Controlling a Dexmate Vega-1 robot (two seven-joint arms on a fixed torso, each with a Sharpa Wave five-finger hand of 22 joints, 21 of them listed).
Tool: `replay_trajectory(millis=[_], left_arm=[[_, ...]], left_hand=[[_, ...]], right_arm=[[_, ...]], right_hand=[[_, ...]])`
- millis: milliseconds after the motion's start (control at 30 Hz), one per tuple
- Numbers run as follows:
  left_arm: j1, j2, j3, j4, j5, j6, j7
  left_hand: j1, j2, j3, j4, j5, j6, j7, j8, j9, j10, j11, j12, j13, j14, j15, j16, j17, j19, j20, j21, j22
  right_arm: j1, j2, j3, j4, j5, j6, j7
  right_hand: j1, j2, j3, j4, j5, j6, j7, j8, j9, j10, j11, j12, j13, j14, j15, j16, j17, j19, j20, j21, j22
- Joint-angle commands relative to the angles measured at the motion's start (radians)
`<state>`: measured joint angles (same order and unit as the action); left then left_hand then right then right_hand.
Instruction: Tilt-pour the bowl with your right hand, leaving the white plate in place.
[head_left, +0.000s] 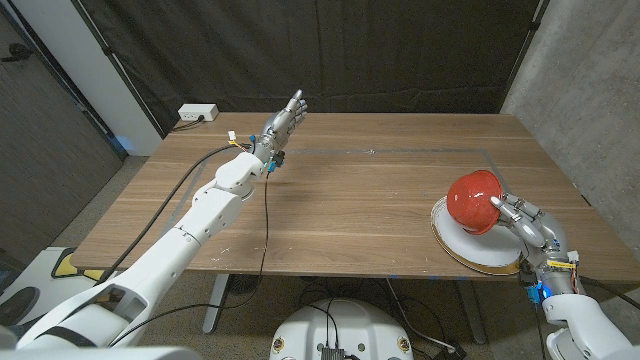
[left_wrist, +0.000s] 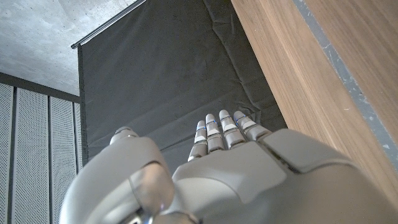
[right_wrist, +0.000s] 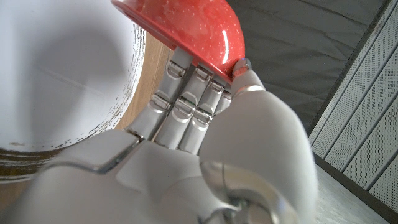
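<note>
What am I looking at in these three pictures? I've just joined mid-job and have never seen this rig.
It is a two-armed robot at a wooden table. The wide picture comes from a camera on its head; the other two come from cameras on its wrists, looking along the palm of each hand. The right hand grips a red bowl, tilted on its side over a white plate near the table's front right corner. The left hand holds nothing, fingers extended, raised near the far edge. A cable hangs from the left arm.

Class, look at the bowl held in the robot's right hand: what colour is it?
The bowl is red with fine pale speckles, clearest in the right wrist view.
</note>
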<state>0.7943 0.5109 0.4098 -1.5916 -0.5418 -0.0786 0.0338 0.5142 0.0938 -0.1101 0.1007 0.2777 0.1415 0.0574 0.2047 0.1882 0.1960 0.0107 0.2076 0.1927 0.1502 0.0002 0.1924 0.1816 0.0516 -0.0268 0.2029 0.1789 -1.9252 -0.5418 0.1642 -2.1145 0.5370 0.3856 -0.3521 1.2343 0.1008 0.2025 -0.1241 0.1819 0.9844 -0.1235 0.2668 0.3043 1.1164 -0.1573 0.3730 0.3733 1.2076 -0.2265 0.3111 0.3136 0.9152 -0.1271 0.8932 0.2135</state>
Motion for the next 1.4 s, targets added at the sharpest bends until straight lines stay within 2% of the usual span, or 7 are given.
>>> replay_trajectory(millis=[33,300,467,733,967,1133,1400], left_arm=[[0.007,0.015,-0.005,-0.016,-0.004,0.009,-0.004],[0.004,0.026,-0.01,-0.026,-0.008,0.014,-0.01],[0.008,0.044,-0.021,-0.038,-0.018,0.016,-0.023],[0.013,0.059,-0.034,-0.036,-0.042,0.017,-0.047],[0.02,0.08,-0.045,-0.038,-0.063,0.021,-0.073],[0.031,0.096,-0.055,-0.046,-0.075,0.019,-0.09],[0.034,0.121,-0.064,-0.047,-0.095,0.018,-0.131]], left_hand=[[0.002,0.0,-0.008,0.001,-0.004,0.007,0.001,0.004,0.003,0.008,-0.003,0.006,0.004,0.011,0.001,0.005,0.003,0.009,-0.001,0.004,0.004],[0.003,0.0,-0.009,0.0,-0.004,0.01,0.001,0.004,0.003,0.01,-0.002,0.006,0.004,0.014,0.001,0.005,0.003,0.01,-0.003,0.004,0.004],[0.004,0.001,-0.01,0.0,-0.005,0.012,0.0,0.005,0.003,0.011,0.0,0.006,0.004,0.015,0.001,0.005,0.003,0.01,-0.003,0.004,0.003],[0.005,0.002,-0.011,0.0,-0.005,0.013,0.003,0.004,0.003,0.013,-0.001,0.007,0.004,0.016,0.001,0.005,0.003,0.011,-0.003,0.004,0.003],[0.006,0.003,-0.011,0.0,-0.005,0.013,0.003,0.004,0.003,0.012,-0.002,0.006,0.004,0.015,0.002,0.004,0.003,0.011,-0.003,0.004,0.003],[0.007,0.004,-0.012,0.0,-0.006,0.015,0.002,0.004,0.003,0.014,0.0,0.006,0.004,0.016,0.001,0.004,0.003,0.011,-0.003,0.004,0.003],[0.008,0.005,-0.012,0.0,-0.006,0.015,0.002,0.003,0.003,0.014,-0.002,0.005,0.004,0.016,0.001,0.003,0.003,0.01,-0.002,0.003,0.004]], right_arm=[[-0.003,-0.006,0.001,-0.013,-0.042,-0.003,-0.024],[-0.03,-0.022,0.019,-0.06,-0.232,-0.04,-0.091],[-0.04,-0.029,0.012,-0.096,-0.431,-0.074,-0.145],[-0.03,-0.043,-0.014,-0.141,-0.675,-0.152,-0.192],[-0.007,-0.071,-0.055,-0.175,-0.837,-0.218,-0.206],[0.019,-0.113,-0.083,-0.193,-0.954,-0.258,-0.2],[0.1,-0.176,-0.174,-0.211,-1.104,-0.316,-0.178]], right_hand=[[0.038,0.038,-0.003,-0.001,0.004,0.018,-0.005,0.003,0.006,0.005,-0.001,-0.005,0.002,0.007,-0.001,-0.002,0.003,-0.007,-0.097,0.008,0.0],[0.037,0.038,-0.004,0.0,0.004,0.018,-0.004,0.001,0.006,0.005,-0.001,-0.007,0.003,0.004,0.0,-0.005,0.004,-0.01,-0.097,0.011,-0.002],[0.037,0.038,-0.005,0.001,0.004,0.018,-0.005,0.0,0.006,0.004,0.0,-0.008,0.003,0.003,0.0,-0.005,0.005,-0.013,-0.097,0.012,-0.003],[0.037,0.038,-0.005,0.002,0.004,0.02,-0.009,-0.002,0.005,0.006,-0.001,-0.01,0.001,0.001,0.0,-0.006,0.007,-0.018,-0.097,0.014,-0.005],[0.037,0.038,-0.006,0.002,0.004,0.021,-0.012,-0.003,0.004,0.004,-0.002,-0.013,0.0,0.0,0.0,-0.007,0.008,-0.021,-0.097,0.016,-0.006],[0.038,0.037,-0.006,0.001,0.004,0.021,-0.013,-0.005,0.003,0.005,-0.003,-0.014,0.001,-0.001,-0.002,-0.007,0.009,-0.023,-0.096,0.019,-0.007],[0.036,0.038,-0.007,0.003,0.004,0.022,-0.015,-0.008,0.002,0.007,-0.004,-0.016,-0.002,-0.003,-0.001,-0.008,0.011,-0.026,-0.096,0.023,-0.008]])
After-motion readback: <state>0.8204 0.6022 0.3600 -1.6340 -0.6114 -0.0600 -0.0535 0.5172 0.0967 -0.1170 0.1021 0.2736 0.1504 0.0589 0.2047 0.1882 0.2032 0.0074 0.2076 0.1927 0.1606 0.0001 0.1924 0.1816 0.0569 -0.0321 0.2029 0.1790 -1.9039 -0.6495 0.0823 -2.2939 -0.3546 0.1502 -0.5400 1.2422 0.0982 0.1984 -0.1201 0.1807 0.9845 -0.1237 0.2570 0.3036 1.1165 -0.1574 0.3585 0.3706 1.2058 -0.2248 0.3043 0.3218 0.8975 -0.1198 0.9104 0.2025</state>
